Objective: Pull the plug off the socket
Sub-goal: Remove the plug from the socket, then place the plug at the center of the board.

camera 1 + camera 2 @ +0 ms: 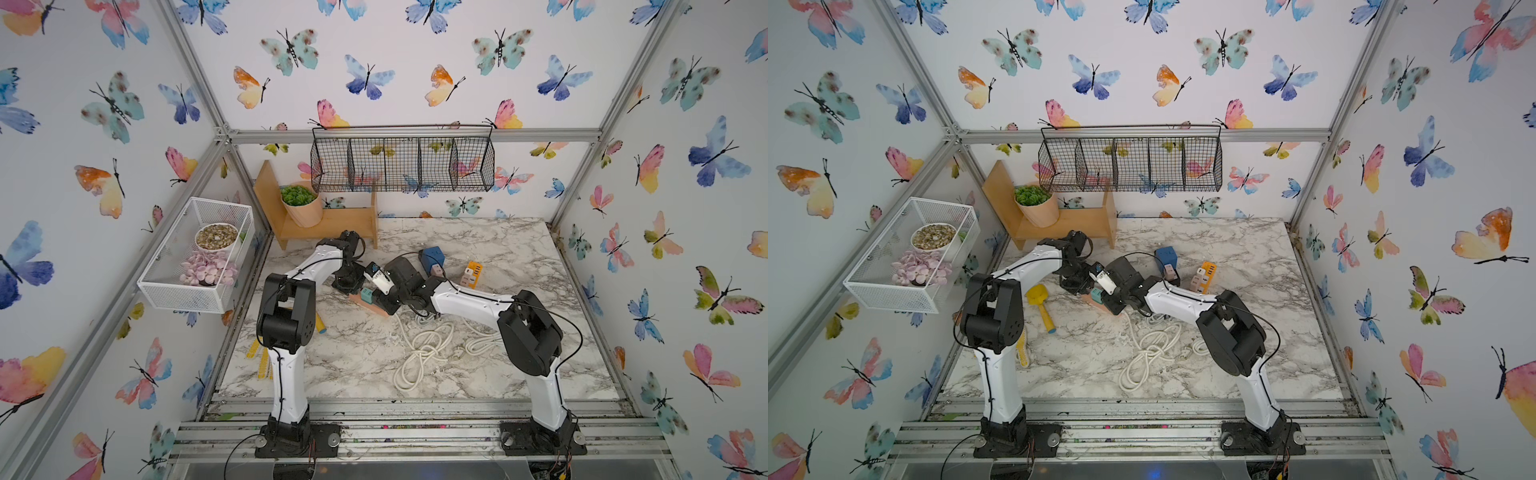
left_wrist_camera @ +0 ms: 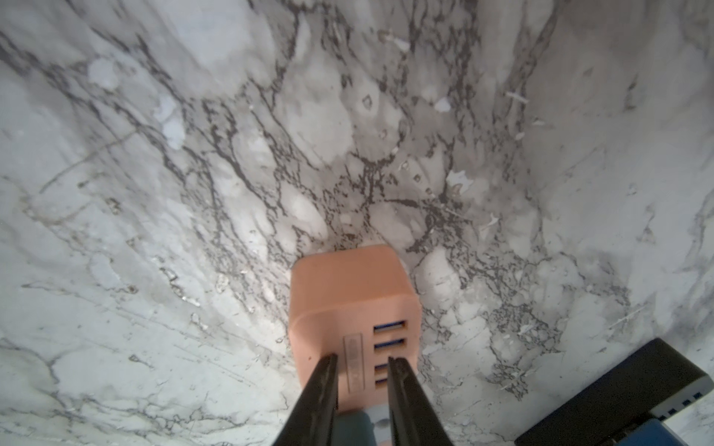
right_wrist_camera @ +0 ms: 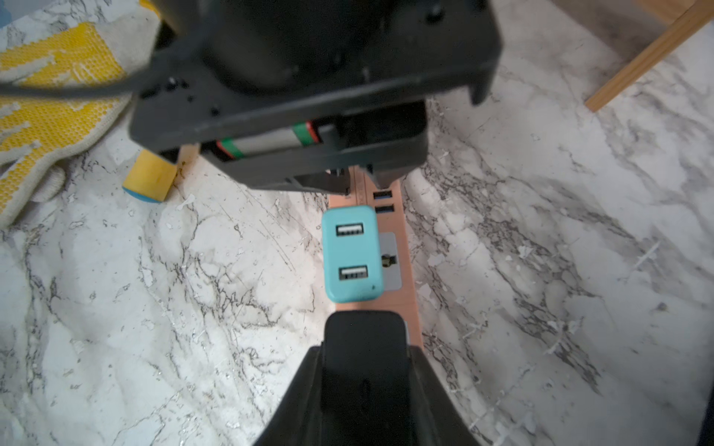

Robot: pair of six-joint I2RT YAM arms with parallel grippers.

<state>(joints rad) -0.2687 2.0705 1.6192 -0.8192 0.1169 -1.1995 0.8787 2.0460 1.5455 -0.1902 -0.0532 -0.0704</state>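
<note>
Operator: Grippers are meeting mid-table in both top views. The left gripper (image 1: 351, 289) is standing over one end of the long peach-coloured plastic power strip (image 1: 363, 303), which is lying flat on the white-and-grey marble tabletop (image 1: 498, 353). The right gripper (image 1: 387, 306) is sitting at the other end.

Checker: And the plug?

Operator: The arms are hiding it from up there. Only a small teal rectangular plastic charger (image 1: 366, 294) is showing, standing in the strip between the two grippers.

Checker: Left wrist view?

Operator: The left fingers (image 2: 320, 394) are standing narrowly apart and gripping nothing. Their tips are resting on the strip's top face beside its row of blue USB slots (image 2: 390, 343). I'm reading that as bracing the strip down.

Checker: Right wrist view?

Operator: The right gripper (image 3: 365, 359) is looking clamped on a black rounded plastic plug (image 3: 365, 328). That plug is sitting on the strip at the end away from the slots, just beside the teal charger (image 3: 351, 253). It's black on black, so I'm judging rather than seeing.

Checker: Which step, then?

Operator: The grasp is looking made and the pull not yet begun, since the plug is sitting on its socket. The next move is calling for a straight draw away from the strip's face. Meanwhile the left should be pressing down so the strip isn't rising with it.
</note>
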